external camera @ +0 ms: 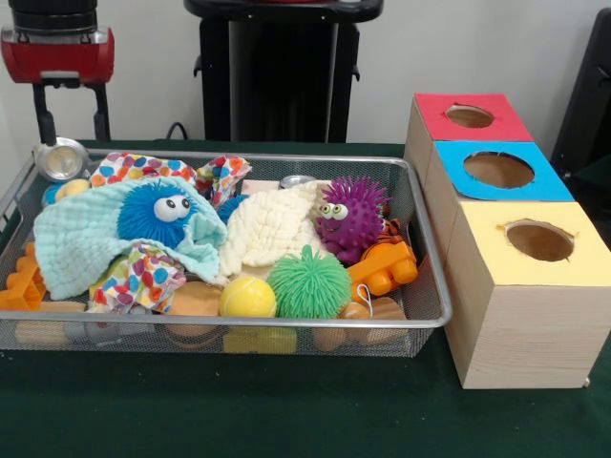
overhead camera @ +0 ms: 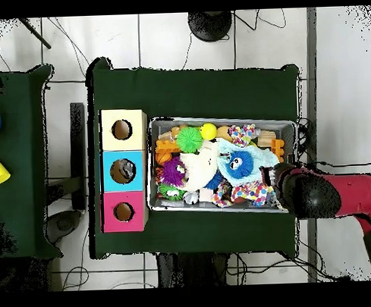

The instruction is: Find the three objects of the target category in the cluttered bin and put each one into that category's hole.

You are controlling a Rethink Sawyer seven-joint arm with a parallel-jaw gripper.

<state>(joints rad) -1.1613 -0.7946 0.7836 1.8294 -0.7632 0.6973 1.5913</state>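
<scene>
**A:** Where does the gripper stand?

**B:** Above the left far corner of the wire bin. Its fingers are spread wide, with nothing between them. In the overhead view the arm covers that same corner.

**A:** And what should it go for?

**B:** The target category isn't named. My guess is the three bristly balls. The blue fuzzy ball is nearest, half wrapped in the mint cloth. Next comes the green spiky ball, just beside the yellow ball. Then there's the purple spiky ball, leaning on the cream cloth.

**A:** Which first?

**B:** I'd take the green one. It lies on top, with nothing over it. Come straight down with the fingers either side, clear of the yellow ball. The blue one risks dragging the cloth up with it.

**A:** And the holes?

**B:** They're right of the bin, on the table: the red box, the blue box and the yellow box, each with a round hole on top. I can't tell which belongs to the category. Lift high enough to clear the bin's rim, and centre over the hole before letting go.
</scene>
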